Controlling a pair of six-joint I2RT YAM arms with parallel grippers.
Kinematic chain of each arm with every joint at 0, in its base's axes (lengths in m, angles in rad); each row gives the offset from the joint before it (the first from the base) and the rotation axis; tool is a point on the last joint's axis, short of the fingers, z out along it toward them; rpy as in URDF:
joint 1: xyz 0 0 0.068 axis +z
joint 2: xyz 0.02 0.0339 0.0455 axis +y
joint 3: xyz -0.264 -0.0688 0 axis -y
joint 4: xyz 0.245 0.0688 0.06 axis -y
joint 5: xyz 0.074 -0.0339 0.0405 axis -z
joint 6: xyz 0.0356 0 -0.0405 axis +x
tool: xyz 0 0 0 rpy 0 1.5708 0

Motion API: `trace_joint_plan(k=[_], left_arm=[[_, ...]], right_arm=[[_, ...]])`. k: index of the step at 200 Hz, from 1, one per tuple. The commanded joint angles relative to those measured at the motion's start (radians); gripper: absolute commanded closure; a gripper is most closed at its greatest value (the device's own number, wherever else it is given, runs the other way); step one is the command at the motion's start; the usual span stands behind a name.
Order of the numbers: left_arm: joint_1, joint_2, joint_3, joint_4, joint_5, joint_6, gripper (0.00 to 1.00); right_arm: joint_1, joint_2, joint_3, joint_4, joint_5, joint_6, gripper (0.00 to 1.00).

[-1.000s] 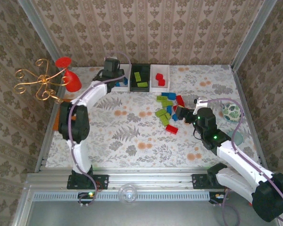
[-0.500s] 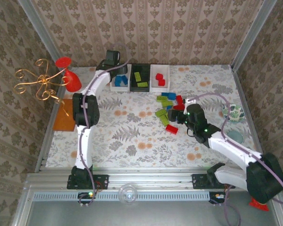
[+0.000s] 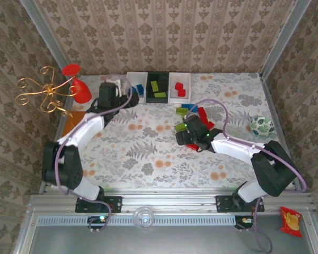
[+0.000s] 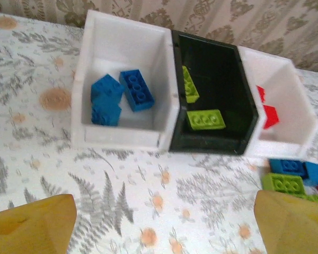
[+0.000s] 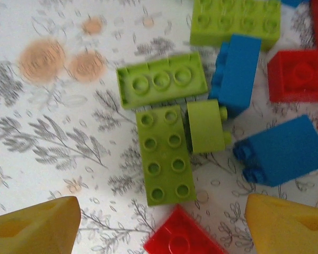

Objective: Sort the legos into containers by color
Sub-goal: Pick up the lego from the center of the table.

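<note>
Plastic legos (image 5: pixel 164 161), likely light, hard and slippery, lie toward the table's (image 3: pixel 148 164) far edge under the right gripper's (image 5: pixel 164 222) spread fingers (image 5: pixel 37 227), best pinched by flat sides; the left gripper (image 4: pixel 164 222) gapes empty too.

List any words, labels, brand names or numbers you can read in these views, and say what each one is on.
No text can be read.
Red and yellow packet, at the near right: any print is too small to read.
Lime green brick: its studs show no legible lettering.
</note>
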Motion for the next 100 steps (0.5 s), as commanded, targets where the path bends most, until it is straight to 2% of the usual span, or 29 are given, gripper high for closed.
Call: trace_joint_plan(k=[1, 46, 100], left_arm=[[-0.012, -0.081, -0.127, 0.113, 0.054, -0.061, 0.12], [-0.025, -0.190, -0.255, 0.114, 0.069, -0.077, 0.12], [-0.026, -0.193, -0.279, 0.125, 0.062, -0.081, 0.12]], right_arm=[[0.004, 0.058, 0.055, -0.078, 0.001, -0.001, 0.21], [0.004, 0.177, 0.137, -0.068, 0.045, -0.026, 0.33], [0.004, 0.271, 0.190, -0.061, 0.083, -0.034, 0.40]])
